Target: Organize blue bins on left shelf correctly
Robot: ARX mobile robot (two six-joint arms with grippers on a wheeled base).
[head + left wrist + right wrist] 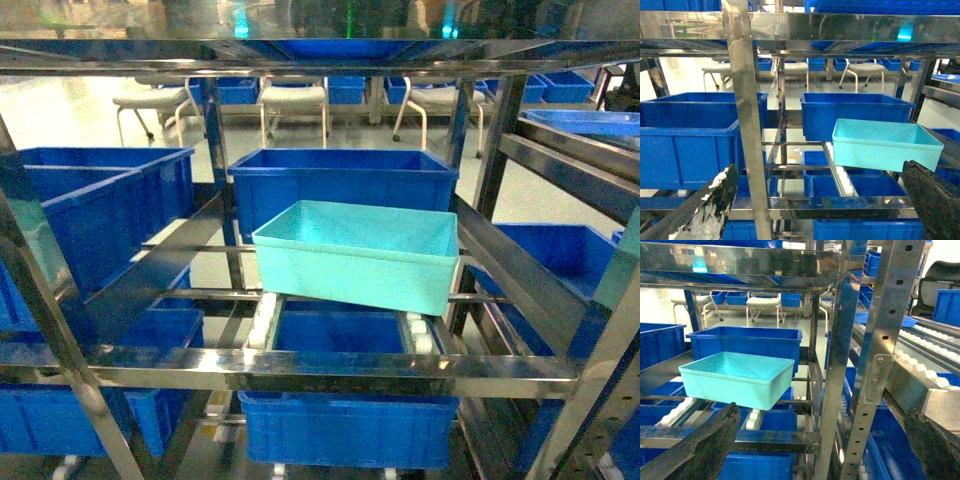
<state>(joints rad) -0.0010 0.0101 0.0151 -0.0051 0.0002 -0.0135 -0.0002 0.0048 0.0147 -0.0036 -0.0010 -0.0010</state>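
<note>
Head and wrist views: we see blue bins (95, 215) sitting on the left shelf (140, 275), a teal bin (355, 255) skewed on the middle rollers before another blue one, both grippers' jaws spread and holding nothing, so progress can't be judged.

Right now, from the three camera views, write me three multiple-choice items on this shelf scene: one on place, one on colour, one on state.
1. Where is the teal bin?
A. on the roller lane in front of a blue bin
B. on the floor
C. on a chair

2. What colour is the front bin in the middle lane?
A. red
B. teal
C. yellow

3. How does the teal bin look inside?
A. packed with boxes
B. covered by a lid
C. empty and open on top

Answers: 1 A, it sits on the rollers with the blue bin behind it; 2 B, it is the one light bin among blue ones; 3 C, its bare inside shows.
</note>
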